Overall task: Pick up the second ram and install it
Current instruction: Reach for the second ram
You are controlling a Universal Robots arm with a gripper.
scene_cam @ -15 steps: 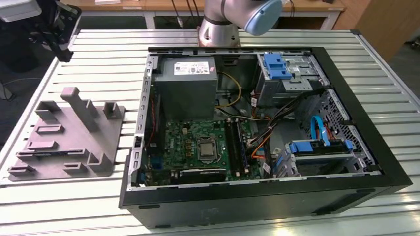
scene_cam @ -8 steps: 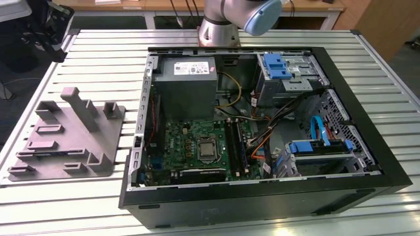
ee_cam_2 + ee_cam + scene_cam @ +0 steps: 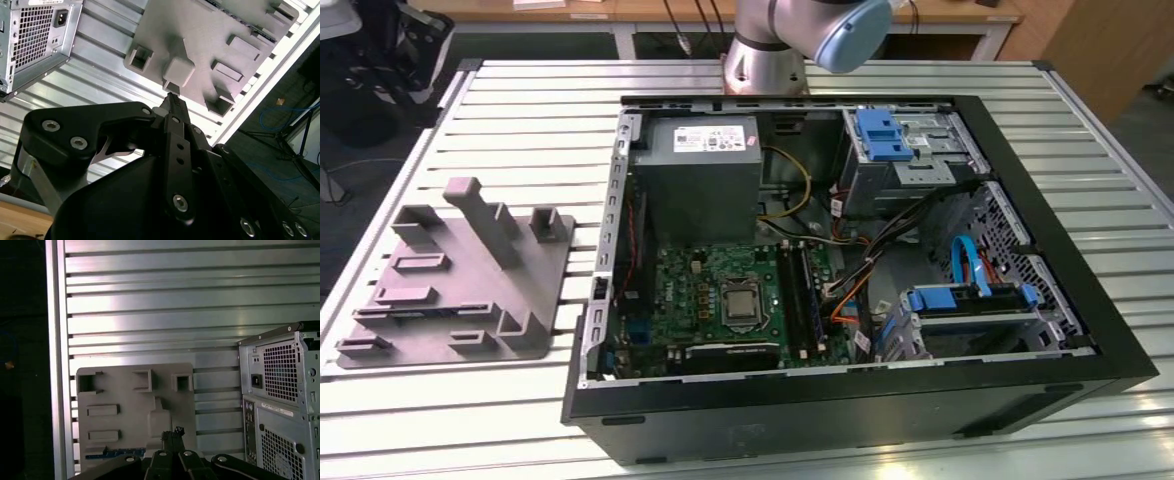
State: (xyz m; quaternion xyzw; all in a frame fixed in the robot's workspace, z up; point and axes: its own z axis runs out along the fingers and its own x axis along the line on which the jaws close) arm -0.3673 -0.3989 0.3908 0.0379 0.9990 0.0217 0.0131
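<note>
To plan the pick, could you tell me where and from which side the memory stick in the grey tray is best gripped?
Take the memory stick across its flat faces near mid-length, probably from straight above: it sits on edge in a tray slot, thin edge up.

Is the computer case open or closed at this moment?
Open. In the exterior view the computer case lies with its upward side uncovered, so the motherboard and the power supply inside are plainly exposed.
</note>
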